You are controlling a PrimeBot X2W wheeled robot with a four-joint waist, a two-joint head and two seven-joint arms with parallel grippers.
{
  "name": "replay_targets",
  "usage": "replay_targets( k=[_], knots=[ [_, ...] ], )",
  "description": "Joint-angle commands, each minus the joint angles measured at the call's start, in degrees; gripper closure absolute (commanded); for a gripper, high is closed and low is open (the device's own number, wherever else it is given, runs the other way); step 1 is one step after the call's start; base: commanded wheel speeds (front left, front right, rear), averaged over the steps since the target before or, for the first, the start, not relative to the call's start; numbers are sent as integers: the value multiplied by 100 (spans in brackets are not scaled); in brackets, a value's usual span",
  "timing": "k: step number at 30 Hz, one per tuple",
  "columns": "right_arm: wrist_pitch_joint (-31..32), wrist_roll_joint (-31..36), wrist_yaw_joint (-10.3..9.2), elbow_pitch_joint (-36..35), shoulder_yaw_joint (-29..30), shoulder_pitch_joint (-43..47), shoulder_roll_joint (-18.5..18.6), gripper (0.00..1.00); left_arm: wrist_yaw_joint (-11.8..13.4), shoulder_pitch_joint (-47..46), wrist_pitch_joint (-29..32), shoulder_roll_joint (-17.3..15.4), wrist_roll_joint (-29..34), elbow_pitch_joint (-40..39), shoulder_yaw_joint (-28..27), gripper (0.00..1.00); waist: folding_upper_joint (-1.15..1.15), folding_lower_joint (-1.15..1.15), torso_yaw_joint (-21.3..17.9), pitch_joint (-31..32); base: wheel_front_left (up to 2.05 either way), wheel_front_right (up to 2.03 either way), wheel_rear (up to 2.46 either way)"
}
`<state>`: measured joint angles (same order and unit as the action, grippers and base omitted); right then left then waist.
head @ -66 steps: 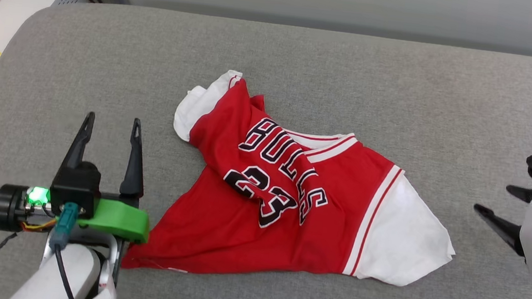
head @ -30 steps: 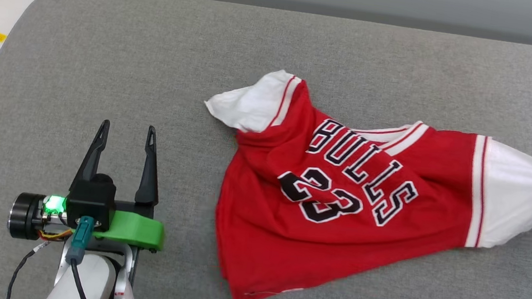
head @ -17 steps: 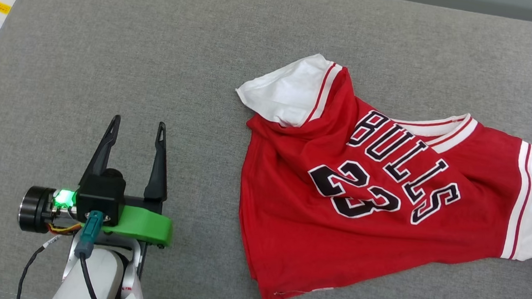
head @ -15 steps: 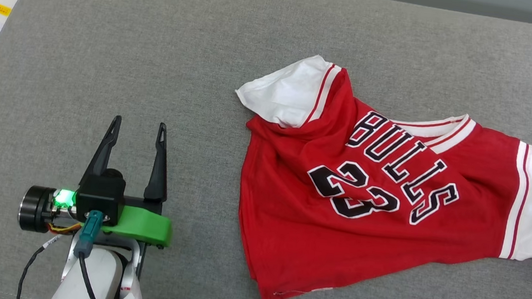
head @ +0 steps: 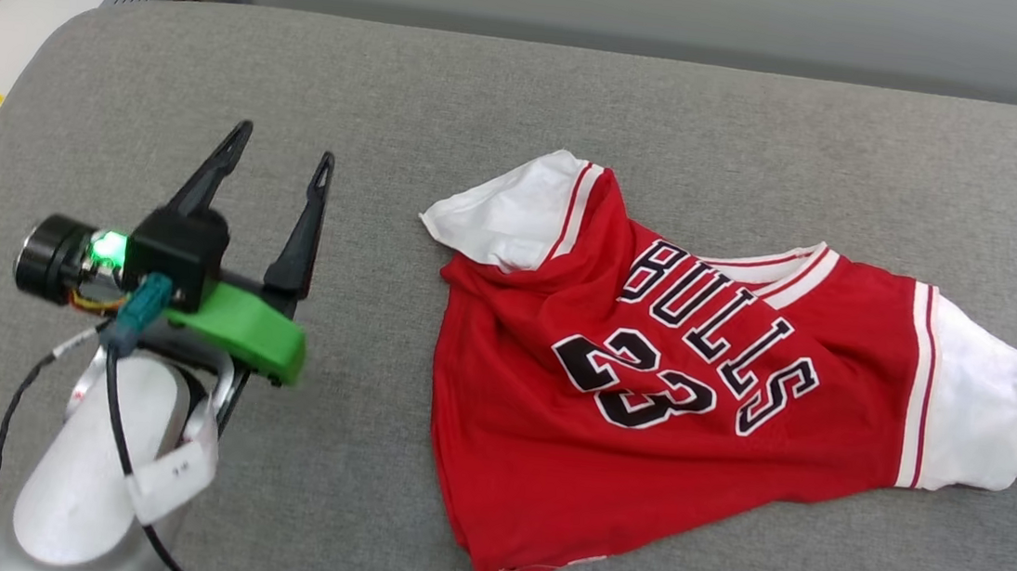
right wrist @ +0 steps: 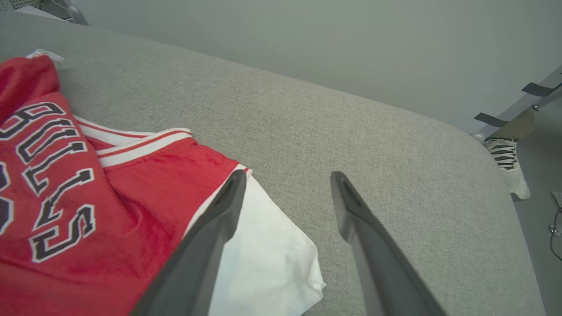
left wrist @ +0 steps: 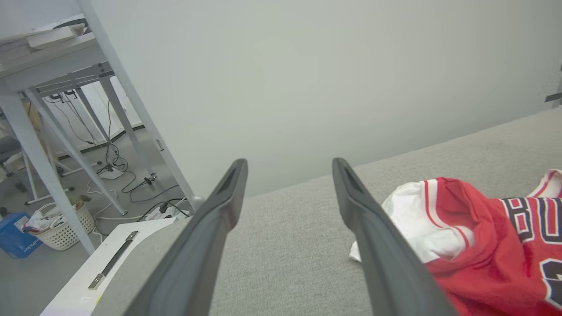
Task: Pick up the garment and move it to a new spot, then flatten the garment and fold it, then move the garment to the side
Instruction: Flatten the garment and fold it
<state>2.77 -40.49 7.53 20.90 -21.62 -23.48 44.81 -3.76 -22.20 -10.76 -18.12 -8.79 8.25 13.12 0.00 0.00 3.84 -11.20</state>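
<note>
Garment [head: 674,404] lies bunched up on the grey desk [head: 490,88], over toward 3 o'clock. Left pincer [head: 285,141], at 9 o'clock, is wide apart and empty. Right pincer [right wrist: 287,174] is apart too, by the white sleeve [right wrist: 263,245]. The move is still under way. Next comes flattening, so grab two edges and pull.

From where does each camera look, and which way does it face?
Head view: up high, looking down at the jersey on the grey cushion; open left pincer shows.
Left wrist view: behind that pincer's fingers, facing the wall.
Right wrist view: behind the open right pincer, at a white sleeve.
All three share the jersey.
</note>
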Motion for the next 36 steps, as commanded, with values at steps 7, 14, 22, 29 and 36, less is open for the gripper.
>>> replay_targets(
  k=[7, 14, 22, 29, 36],
  knots=[
    [252, 543, -4, -1028, 583, 669, -411, 0, -366, -1139, 2237, -382, -1151, 24, 1117, 0, 0, 0, -182, 125, 0, 0, 0],
    [703, 934, -4, -1792, 994, 1019, -747, 0, -371, -2057, 4281, -1111, -2963, -75, 2849, 0, 0, 0, -311, -67, 0, 0, 0],
    [981, 1109, -4, -2152, 1077, 890, -955, 0, -372, -2880, 4986, -1305, -3909, 438, 4018, 0, 0, 0, -576, -535, 0, 0, 0],
    [943, 1142, -4, -2113, 873, 606, -1089, 0, -372, -3427, 4886, -1222, -4083, 1296, 4730, 0, 0, 0, -809, -963, 0, 0, 0],
    [731, 1094, -4, -1811, 630, 450, -1128, 0, -372, -3319, 4801, -1265, -4633, 1800, 5738, 100, 0, 0, -892, -1070, 0, 0, 0]
  ],
)
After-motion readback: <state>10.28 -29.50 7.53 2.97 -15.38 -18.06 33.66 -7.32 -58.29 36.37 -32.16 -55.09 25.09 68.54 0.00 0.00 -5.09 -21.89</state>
